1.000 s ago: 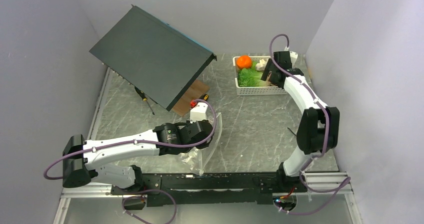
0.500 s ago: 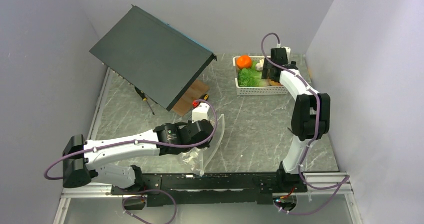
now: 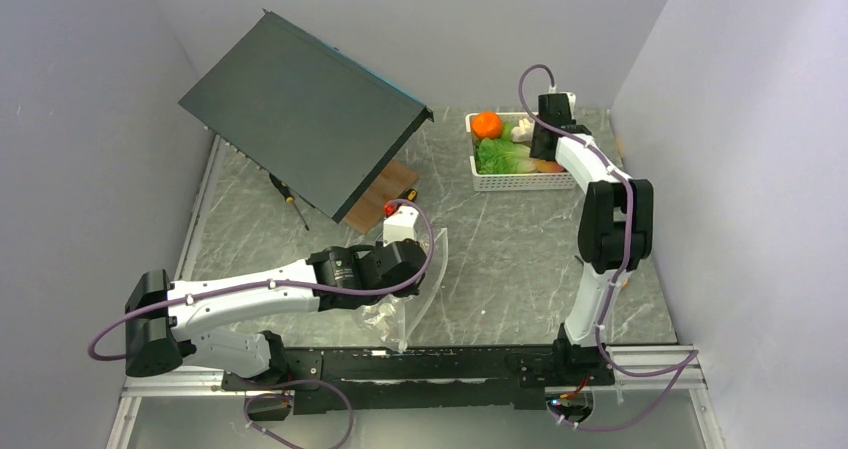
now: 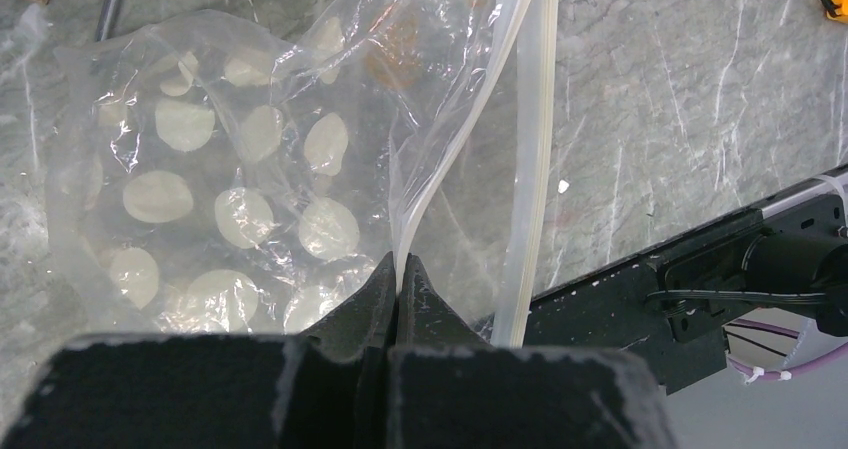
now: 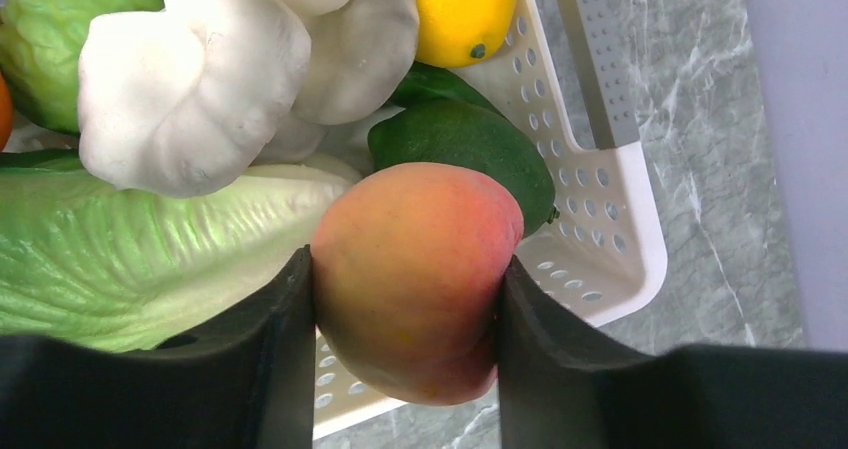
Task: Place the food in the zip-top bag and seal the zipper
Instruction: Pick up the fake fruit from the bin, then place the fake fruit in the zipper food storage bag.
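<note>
I am pinching the peach [image 5: 415, 269] between my right jaws, one finger on each side, over a corner of the white basket [image 5: 610, 239]. I cannot tell if it is lifted or touching the basket. My left jaws are pressed together on one thin lip of the zip-top bag [image 4: 230, 199], near the front edge of the bench [image 4: 680, 99], well apart from the basket. The zipper [image 4: 535, 169] is hanging open beside that lip.

I am seeing no food in the bag, so I think the job is only starting. Every piece has to go in, then the zipper has to be shut. The yellow fruit [image 5: 462, 9], the pale lumpy one [image 5: 180, 89], the green leafy piece [image 5: 130, 269] and the round orange [image 3: 488, 124] are lying in the basket.

My left jaws are hiding the near part of the bag. From the top, the bag is looking too small and clear to read.
</note>
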`<state>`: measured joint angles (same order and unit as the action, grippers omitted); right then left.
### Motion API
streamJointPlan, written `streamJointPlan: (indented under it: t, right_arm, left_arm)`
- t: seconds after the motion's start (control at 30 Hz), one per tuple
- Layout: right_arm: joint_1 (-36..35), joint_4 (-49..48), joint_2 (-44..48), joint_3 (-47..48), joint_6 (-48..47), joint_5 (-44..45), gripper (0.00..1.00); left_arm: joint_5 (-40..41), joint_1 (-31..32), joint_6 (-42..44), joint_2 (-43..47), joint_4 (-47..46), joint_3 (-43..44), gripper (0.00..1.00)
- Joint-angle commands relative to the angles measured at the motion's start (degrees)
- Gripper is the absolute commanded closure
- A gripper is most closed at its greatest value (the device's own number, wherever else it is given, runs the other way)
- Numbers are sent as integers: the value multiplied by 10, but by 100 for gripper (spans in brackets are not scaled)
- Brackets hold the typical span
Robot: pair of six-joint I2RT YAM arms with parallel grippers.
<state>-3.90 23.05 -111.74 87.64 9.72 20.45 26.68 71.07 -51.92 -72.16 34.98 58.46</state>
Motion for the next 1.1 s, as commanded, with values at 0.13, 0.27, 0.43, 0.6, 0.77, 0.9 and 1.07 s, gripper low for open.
streamJointPlan:
  t: [0.13,0.27,0.43,0.6,0.77,0.9,1.07]
  right_arm:
    - [-35,12,114,-3,21,-6,93]
    - [-66,28,189,-45,65,-70,100]
    - [-154,8,318,-160,101,-177,100]
    - [-193,-17,465,-286,134,-300,100]
    - [-198,8,550,-320,136,-417,100]
    - [-201,-35,607,-356,159,-545,100]
    - [-220,-186,651,-412,229,-674,100]
  left_arm:
    - [-13,-5,-24,17,-15,1,100]
    - [-26,-10,-34,21,-27,-12,100]
    - [-51,-21,-38,30,-49,-22,100]
    - [-63,-32,-40,41,-59,-30,100]
    - [-76,-42,-31,59,-75,-37,100]
    - [-82,-51,-22,69,-79,-30,100]
    - [-97,-57,-2,87,-99,-25,100]
